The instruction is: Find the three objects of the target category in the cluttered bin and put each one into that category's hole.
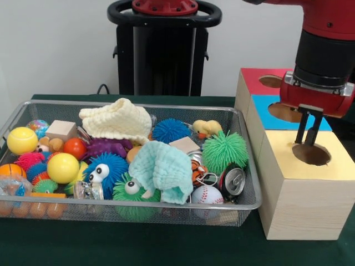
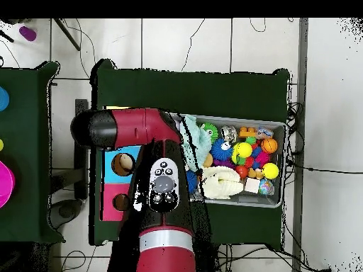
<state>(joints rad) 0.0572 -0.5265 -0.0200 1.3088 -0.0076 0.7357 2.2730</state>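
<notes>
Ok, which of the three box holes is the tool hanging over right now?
The tool hangs over the hole in the yellow-topped box, nearest the camera; the blue-topped hole and red-topped hole lie farther back.

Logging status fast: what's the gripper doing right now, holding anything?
Gripper: shut, empty, right above the yellow box's hole.

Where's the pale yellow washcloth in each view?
Front view: pale yellow washcloth lies at the bin's far side, near its middle.
Overhead view: washcloth lies low in the bin, toward the arm.
Shared landmark: the mint washcloth.
</notes>
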